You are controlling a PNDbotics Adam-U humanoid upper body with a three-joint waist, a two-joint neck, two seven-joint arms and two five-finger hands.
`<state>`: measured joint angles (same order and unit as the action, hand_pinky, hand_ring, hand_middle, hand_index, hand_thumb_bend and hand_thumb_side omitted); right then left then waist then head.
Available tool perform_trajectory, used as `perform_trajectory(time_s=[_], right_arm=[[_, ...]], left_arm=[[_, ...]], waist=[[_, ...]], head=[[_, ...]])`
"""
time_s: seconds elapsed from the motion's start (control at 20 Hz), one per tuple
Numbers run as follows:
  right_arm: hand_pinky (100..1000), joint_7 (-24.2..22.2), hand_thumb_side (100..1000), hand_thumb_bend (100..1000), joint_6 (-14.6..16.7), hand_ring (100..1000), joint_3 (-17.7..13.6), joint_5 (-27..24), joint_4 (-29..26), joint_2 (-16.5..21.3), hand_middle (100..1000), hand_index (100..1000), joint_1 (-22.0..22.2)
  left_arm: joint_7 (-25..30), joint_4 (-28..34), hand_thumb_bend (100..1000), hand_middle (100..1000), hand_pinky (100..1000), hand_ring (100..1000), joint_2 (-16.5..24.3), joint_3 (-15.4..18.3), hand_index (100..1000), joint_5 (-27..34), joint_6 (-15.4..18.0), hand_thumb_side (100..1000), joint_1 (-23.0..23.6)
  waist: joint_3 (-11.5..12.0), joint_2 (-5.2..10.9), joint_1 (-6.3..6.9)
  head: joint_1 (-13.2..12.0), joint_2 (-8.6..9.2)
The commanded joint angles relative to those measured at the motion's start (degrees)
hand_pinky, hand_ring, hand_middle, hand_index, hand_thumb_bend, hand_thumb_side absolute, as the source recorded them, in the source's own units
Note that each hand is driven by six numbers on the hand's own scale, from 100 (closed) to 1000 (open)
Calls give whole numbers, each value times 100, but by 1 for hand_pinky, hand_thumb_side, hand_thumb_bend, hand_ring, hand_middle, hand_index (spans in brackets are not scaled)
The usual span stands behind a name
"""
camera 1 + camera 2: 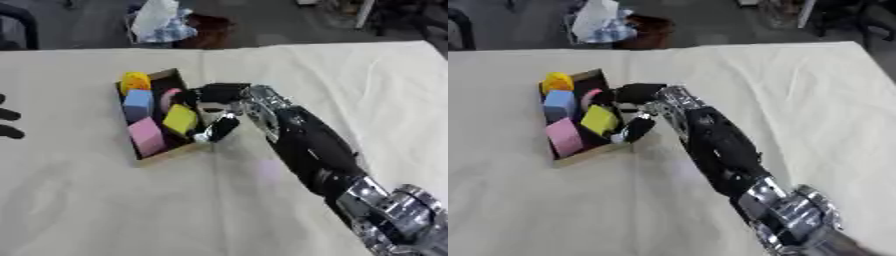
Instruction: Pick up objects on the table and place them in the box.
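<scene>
Fingers of the right hand hang spread over the box, just beside the yellow block among other blocks.

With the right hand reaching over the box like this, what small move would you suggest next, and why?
Probably lift the right hand up and back from the box. I see nothing in it, and the yellow block beside its fingers already lies inside with the pink and blue blocks.
</scene>
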<state>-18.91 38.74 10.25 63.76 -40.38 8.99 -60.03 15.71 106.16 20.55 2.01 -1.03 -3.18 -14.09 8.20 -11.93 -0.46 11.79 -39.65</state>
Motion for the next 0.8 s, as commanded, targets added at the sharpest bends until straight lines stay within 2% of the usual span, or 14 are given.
perform_trajectory(time_s=[0.05, 0.25, 0.45, 0.75, 0.8], right_arm=[[900, -132, 636, 271, 51, 929, -22, -96, -130, 203, 1000, 1000, -190], [905, -291, 592, 347, 191, 948, 45, 30, -156, 257, 1000, 1000, -232], [904, -331, 579, 341, 299, 946, 43, 140, -224, 284, 1000, 1000, -239], [904, -356, 568, 339, 308, 946, 39, -4, -352, 343, 1000, 1000, -261], [902, -358, 478, 322, 313, 944, 30, -28, -376, 362, 1000, 1000, -278]], left_arm=[[13, 54, 100, 677, 820, 628, 89, 33, 879, 0, -7, 866, -25], [18, 47, 100, 678, 821, 629, 97, 37, 880, -9, -7, 867, -22], [25, 44, 100, 678, 821, 629, 97, 38, 880, -12, -3, 866, -21], [26, 43, 100, 678, 821, 629, 104, 42, 880, -8, 2, 865, -21], [25, 39, 100, 677, 821, 629, 105, 43, 880, -9, 0, 871, -14]], waist=[[-4, 105, 16], [-12, 111, 14], [-15, 116, 22], [-17, 115, 26], [-24, 124, 25]], head=[[-14, 71], [-27, 70], [-35, 79], [-39, 82], [-48, 76]])
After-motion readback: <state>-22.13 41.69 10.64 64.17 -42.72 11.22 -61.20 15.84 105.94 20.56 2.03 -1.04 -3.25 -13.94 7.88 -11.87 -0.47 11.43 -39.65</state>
